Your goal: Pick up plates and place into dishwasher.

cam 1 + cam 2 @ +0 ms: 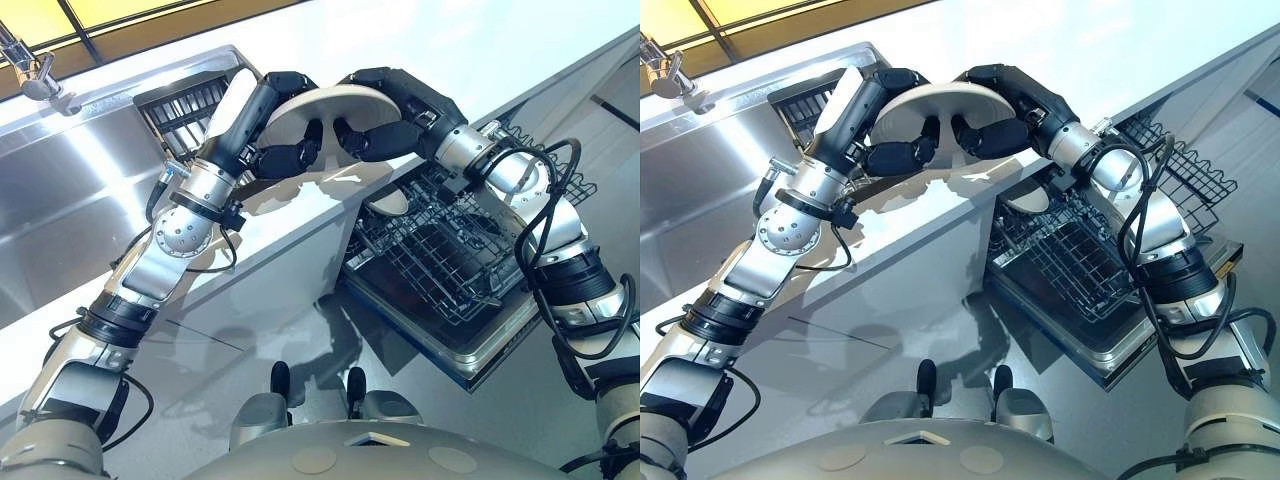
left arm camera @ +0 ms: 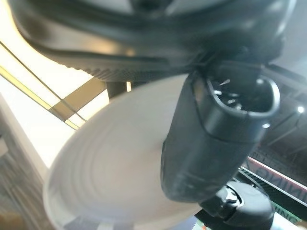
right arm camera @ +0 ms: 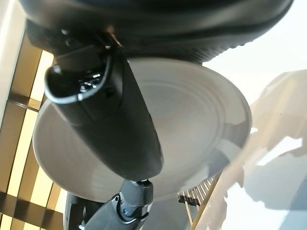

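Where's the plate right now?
In the eye views the plate is held between the left hand and right hand above the white counter, left of the open dishwasher rack.

KITCHEN: A stainless-steel sink (image 1: 70, 200) with a tap (image 1: 30, 62) at its far left corner is set into a long white counter (image 1: 450, 50). A wire drainer (image 1: 180, 102) sits at the sink's right end. Right of the sink, below the counter's edge, a dishwasher rack (image 1: 440, 270) stands pulled out over the open door (image 1: 480, 352).
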{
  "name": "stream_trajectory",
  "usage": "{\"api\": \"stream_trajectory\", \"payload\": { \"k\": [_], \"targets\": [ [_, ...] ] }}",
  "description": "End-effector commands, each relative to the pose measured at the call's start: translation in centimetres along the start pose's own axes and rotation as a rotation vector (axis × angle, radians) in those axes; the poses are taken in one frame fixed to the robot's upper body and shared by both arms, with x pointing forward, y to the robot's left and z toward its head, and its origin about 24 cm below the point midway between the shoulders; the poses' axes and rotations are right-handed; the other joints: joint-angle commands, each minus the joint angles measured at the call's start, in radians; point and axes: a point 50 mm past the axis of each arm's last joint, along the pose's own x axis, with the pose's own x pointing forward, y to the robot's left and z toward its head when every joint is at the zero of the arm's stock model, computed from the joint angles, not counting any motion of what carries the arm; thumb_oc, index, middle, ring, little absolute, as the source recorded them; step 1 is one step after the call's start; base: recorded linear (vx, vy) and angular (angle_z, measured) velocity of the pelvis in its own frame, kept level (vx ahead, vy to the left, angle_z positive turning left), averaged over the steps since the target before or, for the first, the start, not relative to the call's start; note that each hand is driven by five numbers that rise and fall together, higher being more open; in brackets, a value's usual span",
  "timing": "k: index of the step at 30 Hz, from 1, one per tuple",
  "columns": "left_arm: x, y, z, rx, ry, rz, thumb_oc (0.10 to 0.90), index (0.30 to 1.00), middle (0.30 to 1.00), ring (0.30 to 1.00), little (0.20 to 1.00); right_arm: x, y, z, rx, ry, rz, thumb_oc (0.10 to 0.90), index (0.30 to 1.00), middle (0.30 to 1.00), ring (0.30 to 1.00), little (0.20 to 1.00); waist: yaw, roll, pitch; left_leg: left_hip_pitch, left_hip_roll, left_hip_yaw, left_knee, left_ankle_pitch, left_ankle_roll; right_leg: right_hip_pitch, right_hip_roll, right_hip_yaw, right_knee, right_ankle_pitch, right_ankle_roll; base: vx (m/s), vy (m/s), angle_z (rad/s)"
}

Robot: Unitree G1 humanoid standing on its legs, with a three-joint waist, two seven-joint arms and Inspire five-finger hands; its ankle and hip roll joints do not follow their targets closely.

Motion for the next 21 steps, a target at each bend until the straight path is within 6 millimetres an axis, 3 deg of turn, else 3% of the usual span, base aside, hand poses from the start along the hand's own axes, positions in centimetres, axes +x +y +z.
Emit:
{"api": "stream_trajectory", "payload": {
  "k": [1, 11, 12, 13, 18, 21],
  "targets": [
    [3.0, 1.0, 5.4, -0.04, -0.289, 0.065, 0.1, 0.3, 0.3, 0.3, 0.2, 2.3, 2.2, 5.6, -0.005, -0.276, 0.15, 0.1, 0.3, 0.3, 0.3, 0.2, 0.012, 0.005, -0.137, 0.033, -0.016, 0.082, 0.014, -0.096, 0.0, -0.047, 0.063, -0.017, 0.164, -0.13, 0.039, 0.0, 0.0, 0.0],
    [2.4, 0.2, 2.2, -0.285, -0.064, 0.083, 0.111, 0.309, 0.309, 0.309, 0.211, 2.2, 1.6, 5.0, 0.063, -0.278, 0.086, 0.1, 0.3, 0.3, 0.3, 0.2, 0.017, 0.006, -0.132, 0.035, -0.017, 0.077, 0.018, -0.1, 0.001, -0.041, 0.062, -0.021, 0.162, -0.131, 0.037, 0.0, -0.004, 0.01],
    [2.2, 0.2, 1.6, -0.311, -0.026, 0.098, 0.525, 0.665, 0.665, 0.665, 0.625, 2.1, 1.3, 4.9, 0.069, -0.28, 0.064, 0.1, 0.3, 0.3, 0.3, 0.2, 0.018, 0.006, -0.131, 0.035, -0.017, 0.077, 0.018, -0.1, 0.0, -0.04, 0.061, -0.024, 0.162, -0.131, 0.037, 0.02, -0.035, 0.02],
    [2.0, 0.2, 0.8, -0.356, 0.014, 0.108, 0.8, 0.9, 0.9, 0.9, 0.9, 2.0, 0.9, 4.8, 0.072, -0.281, 0.034, 0.1, 0.3, 0.3, 0.3, 0.2, 0.019, 0.006, -0.131, 0.037, -0.017, 0.077, 0.018, -0.101, 0.001, -0.038, 0.061, -0.025, 0.161, -0.132, 0.036, 0.02, -0.034, 0.0],
    [1.0, 0.7, -0.9, -0.475, 0.102, 0.146, 0.8, 0.9, 0.9, 0.9, 0.9, 0.7, -3.0, 4.8, -0.035, -0.295, -0.275, 0.1, 0.3, 0.3, 0.3, 0.2, 0.021, 0.009, -0.13, 0.038, -0.014, 0.078, 0.021, -0.104, -0.001, -0.035, 0.062, -0.031, 0.163, -0.135, 0.034, 0.01, -0.025, 0.0],
    [0.7, 1.4, -0.9, -0.553, 0.091, 0.166, 0.8, 0.9, 0.9, 0.9, 0.9, -1.4, -6.7, 5.2, -0.151, -0.301, -0.55, 0.1, 0.3, 0.3, 0.3, 0.2, 0.018, 0.012, -0.131, 0.038, -0.013, 0.08, 0.022, -0.109, -0.001, -0.034, 0.064, -0.03, 0.164, -0.139, 0.031, 0.0, -0.035, -0.01]
  ]
}}
